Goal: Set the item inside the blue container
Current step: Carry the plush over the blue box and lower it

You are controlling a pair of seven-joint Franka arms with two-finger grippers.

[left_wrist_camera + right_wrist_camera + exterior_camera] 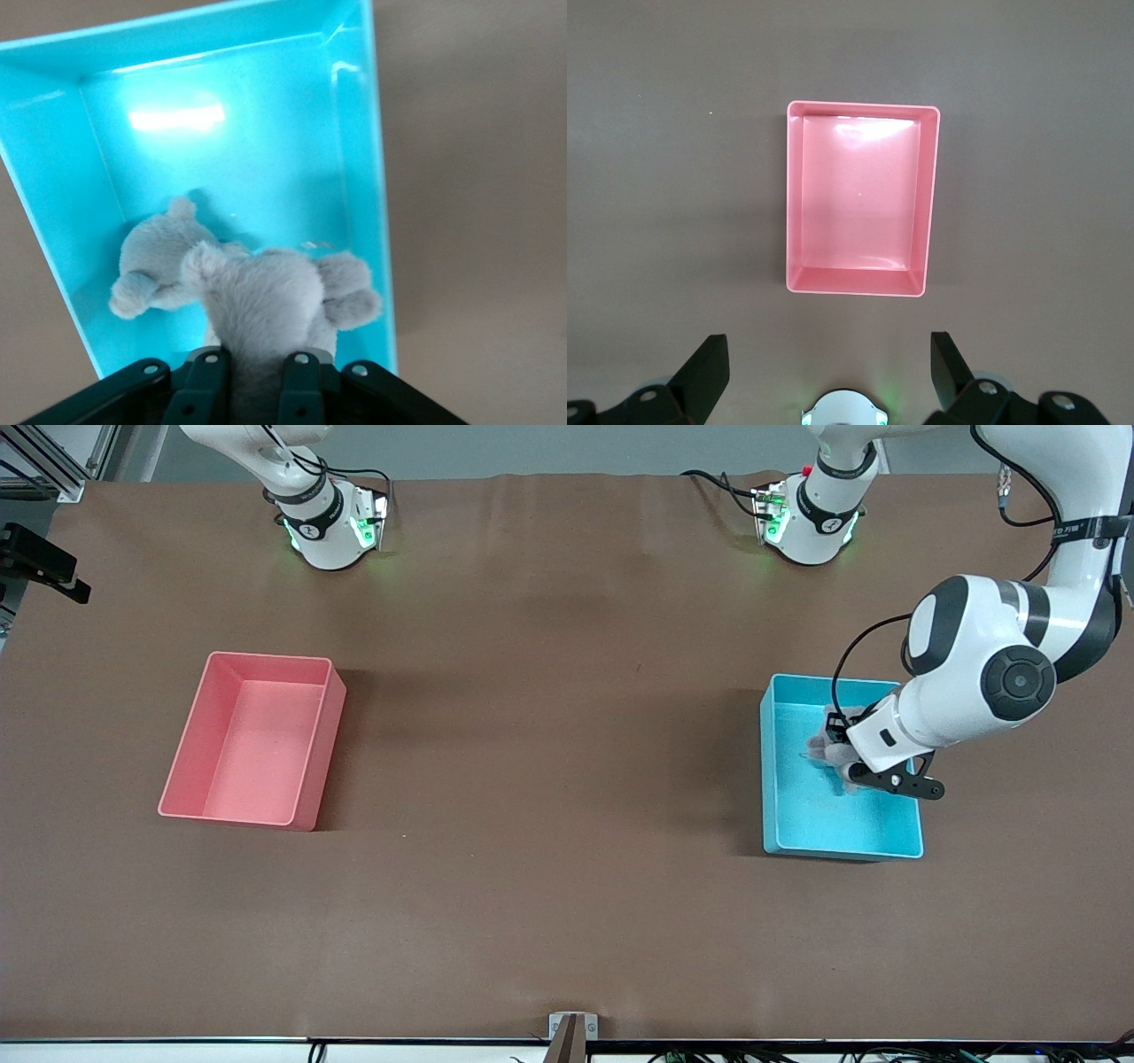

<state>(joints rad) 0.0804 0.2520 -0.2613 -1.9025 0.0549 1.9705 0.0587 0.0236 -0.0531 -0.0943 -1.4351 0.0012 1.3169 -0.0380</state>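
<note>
The rectangular light-blue plastic container [842, 841] with rounded corners and smooth walls is found nearest the front camera, standing on the brown surface [549, 903] toward the left arm's end. Over its interior the left end effector [840, 751] is seen, its black fingers [205, 382] pressed together on a soft grey plush toy animal [831, 746]. In the left wrist view the plush toy [257, 297] is shown pinched at its body between the fingers, with its head and limbs hanging down within the blue container's walls [53, 230], close to one end wall; whether it touches the floor of the container cannot be told. The white and black left arm [983, 664] is seen reaching in from its base at the top of the front view.

A rectangular pink plastic bin [252, 740] of like size is set on the surface toward the right arm's end, well apart from the blue container. The right end effector [831, 376] is held high over the surface near the pink bin [859, 208], its two dark fingers [707, 372] spread wide with nothing between them. The right arm waits.
</note>
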